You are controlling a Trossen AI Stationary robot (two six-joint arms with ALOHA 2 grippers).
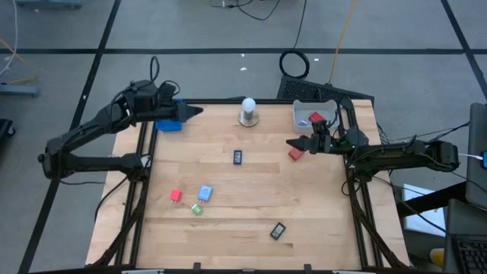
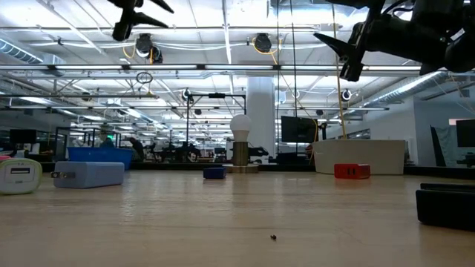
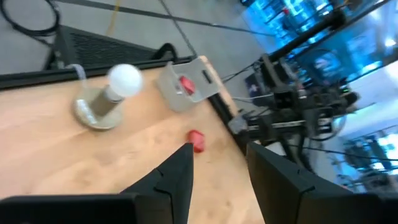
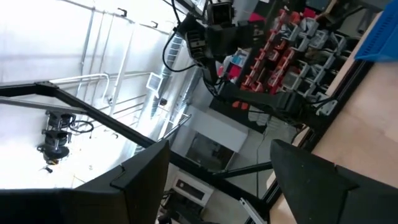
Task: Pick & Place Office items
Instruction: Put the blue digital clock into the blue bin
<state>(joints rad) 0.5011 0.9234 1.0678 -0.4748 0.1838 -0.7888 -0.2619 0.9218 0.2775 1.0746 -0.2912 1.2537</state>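
**Both arms up in the air, office bits scattered across the table**

Biggest thing first: the wooden table (image 1: 251,205) fills most of the overhead shot, with both dark arms reaching in from the sides. The left gripper (image 1: 196,112) sits at the far left corner, just past the blue tray (image 1: 169,125), raised off the wood. Its fingers stand a little apart with nothing between them (the wrist camera shows table through the gap). The right gripper (image 1: 292,142) hovers near the far right, just beside a red block (image 1: 296,154) lying on the wood. Its fingers are spread apart and empty too.

The grey tray (image 1: 304,111) is in the far right corner and has a red piece (image 1: 316,117) inside it, plus a small blue bit I can't make out properly. The white ball on a round base (image 1: 248,111) stands at the far edge, between the two trays.

Now the small stuff. A dark blue-black rectangle (image 1: 238,157) lies mid-table. Toward the near left there's a cluster: a red block (image 1: 176,195), a light-blue block (image 1: 205,193) just beside it, and a green bit (image 1: 196,208) right next to the blue one. Another dark rectangular piece (image 1: 278,230) sits alone near the front edge, well apart from the rest.
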